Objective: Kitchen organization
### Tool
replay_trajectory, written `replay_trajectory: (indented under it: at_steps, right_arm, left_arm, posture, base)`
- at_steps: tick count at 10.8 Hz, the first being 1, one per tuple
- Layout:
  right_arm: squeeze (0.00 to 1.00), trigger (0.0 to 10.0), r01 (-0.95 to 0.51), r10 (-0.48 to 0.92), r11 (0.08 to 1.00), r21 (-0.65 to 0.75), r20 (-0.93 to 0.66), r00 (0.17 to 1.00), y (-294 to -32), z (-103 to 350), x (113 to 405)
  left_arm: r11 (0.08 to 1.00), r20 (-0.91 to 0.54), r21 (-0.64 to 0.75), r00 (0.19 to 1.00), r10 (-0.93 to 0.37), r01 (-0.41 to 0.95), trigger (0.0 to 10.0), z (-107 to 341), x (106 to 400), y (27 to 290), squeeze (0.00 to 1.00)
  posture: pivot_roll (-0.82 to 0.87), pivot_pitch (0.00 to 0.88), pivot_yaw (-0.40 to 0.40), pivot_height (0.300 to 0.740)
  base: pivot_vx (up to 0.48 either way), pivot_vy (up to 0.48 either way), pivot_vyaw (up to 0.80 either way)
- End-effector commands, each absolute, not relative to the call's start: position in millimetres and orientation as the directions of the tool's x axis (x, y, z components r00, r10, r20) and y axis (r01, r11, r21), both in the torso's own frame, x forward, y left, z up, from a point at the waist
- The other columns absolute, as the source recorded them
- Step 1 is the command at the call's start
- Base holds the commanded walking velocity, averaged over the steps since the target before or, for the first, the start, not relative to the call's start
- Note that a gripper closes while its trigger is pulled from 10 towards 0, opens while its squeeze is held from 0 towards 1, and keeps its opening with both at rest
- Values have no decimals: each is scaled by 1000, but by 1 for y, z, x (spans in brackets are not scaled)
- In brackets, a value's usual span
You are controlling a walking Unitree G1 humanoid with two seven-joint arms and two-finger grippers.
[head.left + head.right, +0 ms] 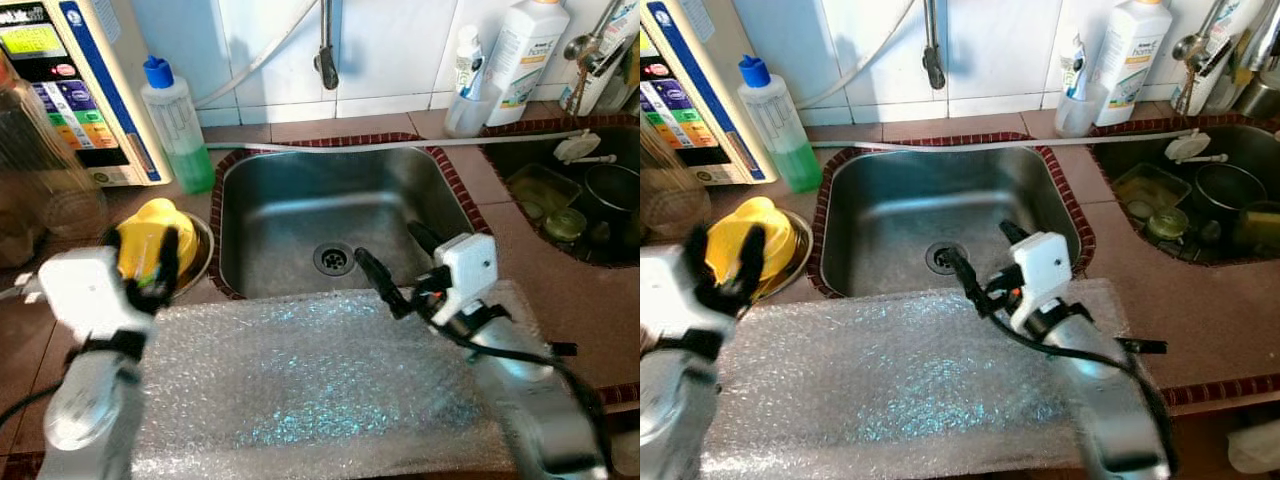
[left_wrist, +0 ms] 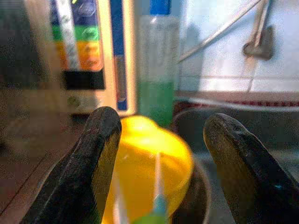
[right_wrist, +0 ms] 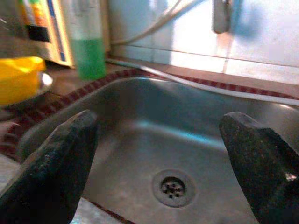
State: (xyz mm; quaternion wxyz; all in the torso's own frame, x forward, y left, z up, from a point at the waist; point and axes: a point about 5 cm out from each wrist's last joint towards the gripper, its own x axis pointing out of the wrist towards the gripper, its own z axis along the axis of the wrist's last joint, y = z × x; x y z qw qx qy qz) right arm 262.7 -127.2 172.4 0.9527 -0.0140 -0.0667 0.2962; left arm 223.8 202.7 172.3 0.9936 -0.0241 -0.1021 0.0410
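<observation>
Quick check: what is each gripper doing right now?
Left gripper: open, empty, near the yellow object.
Right gripper: open, empty, over the sink.

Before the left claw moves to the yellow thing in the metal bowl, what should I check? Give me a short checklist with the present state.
1. Left claw open: ok, both fingers stand apart in the left wrist view.
2. Left claw aimed at the yellow plastic object: ok, it sits between the fingers in the left wrist view.
3. Yellow object resting in the round metal bowl: ok.
4. Green-liquid bottle with blue cap apart from the bowl: ok, it stands behind it by the wall.
5. Right claw out of the way: ok, open above the steel sink.
6. Bubble wrap sheet lying flat on the counter: ok.
</observation>
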Motion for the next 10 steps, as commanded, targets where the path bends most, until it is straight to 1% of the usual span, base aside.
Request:
replay_trajectory:
  at_steps: [1, 2, 3, 5, 9, 10]
  right_arm:
    - [0, 10000, -608, 606, 794, -20, 112, 788, -125, 175, 257]
    - [0, 10000, -640, 636, 768, 10, 99, 765, -123, 174, 253]
    - [0, 10000, -691, 688, 721, 52, 72, 722, -122, 173, 248]
    - [0, 10000, -743, 742, 666, 74, 44, 669, -118, 171, 243]
    - [0, 10000, -750, 751, 656, 83, 23, 659, -117, 171, 243]
    - [0, 10000, -762, 764, 640, 98, 17, 644, -115, 170, 242]
  left_arm:
    - [996, 219, -43, 972, 80, -73, 10000, 179, 218, 205, 0]
    - [997, 213, -39, 974, 76, -69, 10000, 179, 216, 207, 0]
    - [997, 193, -35, 979, 72, -66, 10000, 175, 210, 211, 0]
    - [998, 161, -24, 985, 68, -65, 10000, 167, 206, 212, 0]
    - [998, 115, -25, 992, 58, -55, 10000, 155, 199, 211, 0]
    - [998, 101, -19, 993, 54, -52, 10000, 151, 197, 213, 0]
  posture:
    - [-69, 168, 55, 740]
    - [-68, 170, 54, 740]
    - [-64, 178, 50, 740]
    - [-61, 180, 46, 740]
    - [-64, 173, 45, 740]
    - [-64, 174, 44, 740]
  base:
    - [0, 0, 0]
    - [0, 0, 0]
    - [0, 0, 0]
    - [0, 0, 0]
    - [0, 0, 0]
    - [0, 0, 0]
